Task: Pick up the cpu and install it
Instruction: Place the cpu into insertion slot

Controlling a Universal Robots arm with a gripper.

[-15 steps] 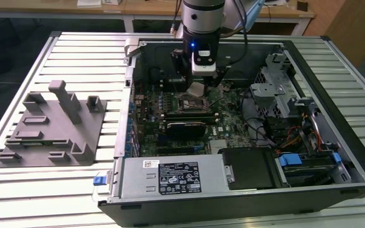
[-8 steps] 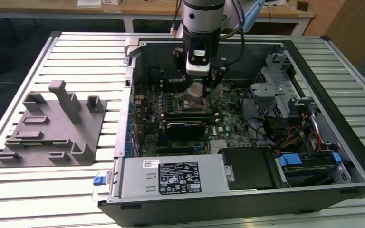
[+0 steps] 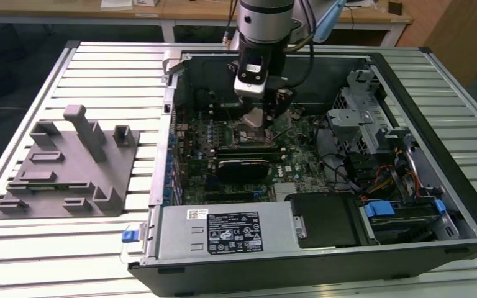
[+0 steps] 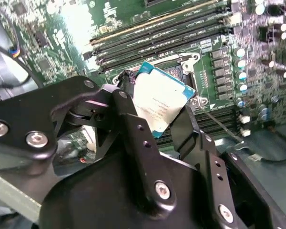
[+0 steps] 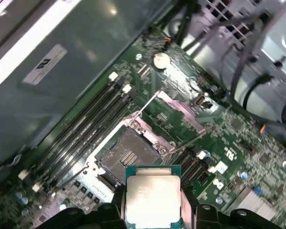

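Pickup done: cpu (image 5: 152,198) gripped at opposite edges by claw (image 4: 157,112), held over motherboard (image 5: 219,143) near open socket (image 5: 127,153). Socket seen bare. Installation judged not yet done.

In the second wrist view a good chunk of the cpu (image 4: 159,95) sits behind the black fingers (image 4: 133,119) of the gripper (image 4: 157,107). The socket (image 4: 188,59) past it is mostly covered too, just a bit of metal frame peeking out. In the first wrist view one edge of the chip runs off the picture, and both pinched sides are tucked under the fingers. In the exterior view the arm (image 3: 265,18) is chopped off at the top edge, and what the gripper holds is too small to make out.
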